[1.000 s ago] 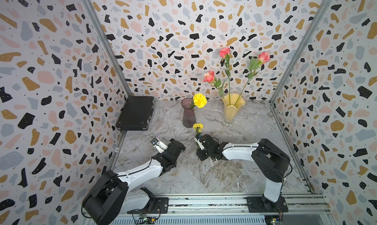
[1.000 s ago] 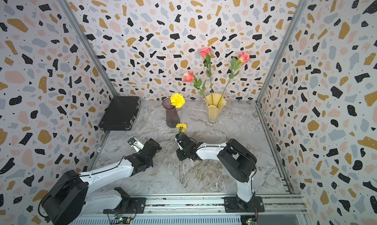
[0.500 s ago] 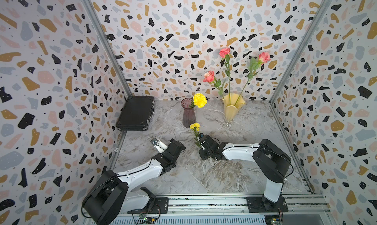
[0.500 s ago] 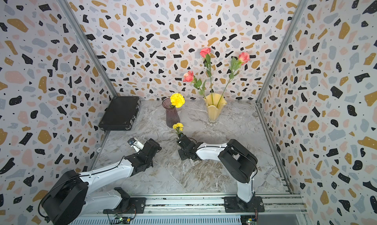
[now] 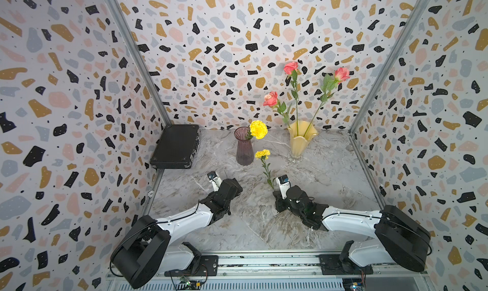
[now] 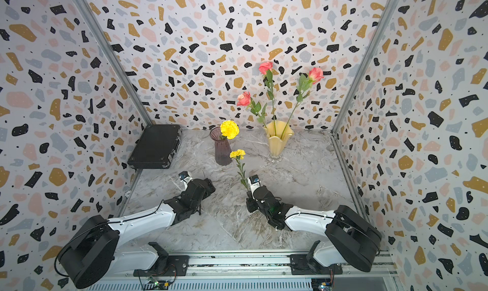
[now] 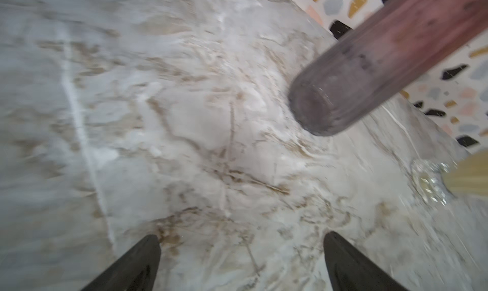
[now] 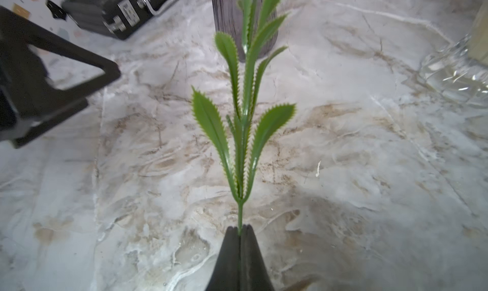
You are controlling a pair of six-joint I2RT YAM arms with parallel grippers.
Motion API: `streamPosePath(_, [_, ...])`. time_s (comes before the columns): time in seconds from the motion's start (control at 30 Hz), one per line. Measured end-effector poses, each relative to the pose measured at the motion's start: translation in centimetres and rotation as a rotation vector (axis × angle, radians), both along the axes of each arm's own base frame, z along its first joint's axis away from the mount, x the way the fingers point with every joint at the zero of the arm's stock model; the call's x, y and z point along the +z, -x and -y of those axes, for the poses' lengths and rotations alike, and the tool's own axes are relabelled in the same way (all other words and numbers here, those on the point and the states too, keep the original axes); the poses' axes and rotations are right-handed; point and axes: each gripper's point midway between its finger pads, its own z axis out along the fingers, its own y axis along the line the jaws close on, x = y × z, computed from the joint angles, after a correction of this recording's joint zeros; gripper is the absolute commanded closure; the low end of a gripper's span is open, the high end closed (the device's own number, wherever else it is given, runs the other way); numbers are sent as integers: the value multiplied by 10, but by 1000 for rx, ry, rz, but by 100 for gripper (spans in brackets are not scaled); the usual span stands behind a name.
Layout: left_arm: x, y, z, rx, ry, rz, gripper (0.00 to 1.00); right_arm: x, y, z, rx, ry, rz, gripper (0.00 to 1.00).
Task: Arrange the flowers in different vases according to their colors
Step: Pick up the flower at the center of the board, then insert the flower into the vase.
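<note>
A purple vase (image 5: 244, 147) (image 6: 223, 147) stands at the back of the table with one yellow flower (image 5: 258, 129) in it. To its right, the yellow vase (image 5: 301, 141) (image 6: 278, 141) holds three pink roses (image 5: 270, 99). My right gripper (image 8: 240, 229) (image 5: 274, 191) is shut on the lower stem of a second yellow flower (image 5: 262, 154) (image 8: 245, 97), which stands nearly upright in front of the purple vase. My left gripper (image 7: 241, 238) (image 5: 233, 188) hangs open and empty over bare marble, left of the held flower.
A closed black case (image 5: 176, 146) (image 8: 124, 9) lies at the back left against the wall. Patterned walls close in three sides, and a metal rail (image 5: 264, 258) with both arm bases runs along the front. The yellow vase's clear foot (image 7: 427, 181) is near the left gripper's path.
My right gripper has shut on the yellow flower's stem and raised it off the table; the bloom now stands higher and further back. The left arm has moved slightly.
</note>
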Motion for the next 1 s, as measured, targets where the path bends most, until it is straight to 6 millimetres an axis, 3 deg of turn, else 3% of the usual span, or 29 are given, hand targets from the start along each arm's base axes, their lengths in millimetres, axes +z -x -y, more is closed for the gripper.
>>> streamPosePath(0.17, [6, -8, 24, -117, 17, 6, 0, 26, -5, -4, 9, -63, 88, 100])
streamPosePath(0.43, [9, -9, 26, -109, 42, 16, 1, 66, 6, 9, 27, -147, 227, 100])
streamPosePath(0.53, [9, -8, 15, -41, 41, 14, 0, 73, 12, 5, 66, -180, 240, 100])
streamPosePath(0.8, [14, 3, -29, 223, 54, 36, 1, 74, 25, -27, 196, -193, 211, 100])
streamPosePath(0.9, [4, 13, -50, 343, 70, 44, 1, 97, 24, -44, 239, -211, 221, 100])
streamPosePath(1.0, [-8, 23, -65, 414, 63, 34, 0, 140, 16, -70, 288, -252, 258, 100])
